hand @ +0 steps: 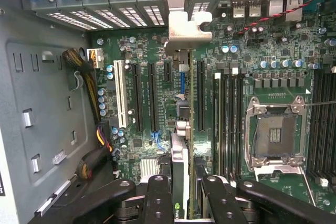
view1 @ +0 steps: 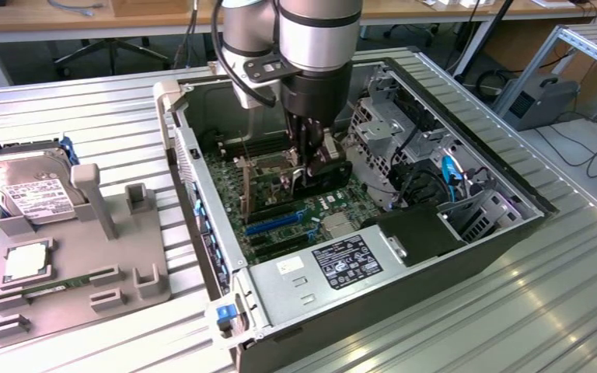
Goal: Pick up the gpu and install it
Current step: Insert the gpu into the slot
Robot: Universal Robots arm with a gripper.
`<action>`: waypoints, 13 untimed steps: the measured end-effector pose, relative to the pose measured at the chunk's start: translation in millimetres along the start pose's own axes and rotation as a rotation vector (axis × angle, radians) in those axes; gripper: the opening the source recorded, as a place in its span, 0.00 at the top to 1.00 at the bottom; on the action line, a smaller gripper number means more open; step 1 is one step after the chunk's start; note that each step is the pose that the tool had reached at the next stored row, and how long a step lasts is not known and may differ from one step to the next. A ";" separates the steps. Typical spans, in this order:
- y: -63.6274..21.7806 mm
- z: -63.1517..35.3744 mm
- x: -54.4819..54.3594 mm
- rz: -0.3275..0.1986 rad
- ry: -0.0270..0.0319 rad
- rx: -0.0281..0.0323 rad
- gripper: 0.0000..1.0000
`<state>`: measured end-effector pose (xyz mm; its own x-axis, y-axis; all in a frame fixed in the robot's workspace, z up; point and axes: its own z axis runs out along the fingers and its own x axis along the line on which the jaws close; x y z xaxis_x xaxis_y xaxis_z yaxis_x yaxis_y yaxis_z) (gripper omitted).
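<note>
In the wrist view my gripper (hand: pixel 185 203) is shut on the gpu (hand: pixel 184 119), a thin card seen edge-on between the two black fingers (hand: pixel 157 198). Its silver end bracket (hand: pixel 184 27) reaches toward the rear slot openings of the case. The card runs along the row of long expansion slots (hand: pixel 139 98) on the green motherboard (hand: pixel 262 61). Whether it touches a slot I cannot tell. In the exterior view the gripper (view1: pixel 309 175) stands down inside the open computer case (view1: pixel 465 233), with the dark gpu (view1: pixel 326 180) between its fingers, close above the board.
The case walls surround the arm, with a drive cage (view1: pixel 387 136) and power supply (view1: pixel 335 264) nearby. A bare CPU socket (hand: pixel 275 135) lies beside the card. On the exterior view's left, a grey holder (view1: pixel 71 303) carries a hard drive (view1: pixel 29 190) and a memory stick (view1: pixel 65 284).
</note>
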<state>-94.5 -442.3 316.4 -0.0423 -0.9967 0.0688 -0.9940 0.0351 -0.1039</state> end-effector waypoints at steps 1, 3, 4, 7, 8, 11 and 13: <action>0.0 0.2 0.0 0.000 0.0003 0.0000 0.73; 0.1 0.6 0.0 0.000 0.0008 0.0000 0.73; 0.1 0.8 0.0 0.000 0.0011 0.0000 0.73; 0.2 1.4 -0.1 0.000 0.0020 0.0000 0.73; 0.2 1.7 -0.1 0.000 0.0022 0.0001 0.73; 0.3 2.2 -0.1 0.000 0.0032 0.0001 0.73; 0.3 2.5 -0.1 0.000 0.0036 0.0001 0.73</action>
<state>-94.5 -442.4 313.9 -0.0423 -0.9965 0.0724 -0.9940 0.0346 -0.1039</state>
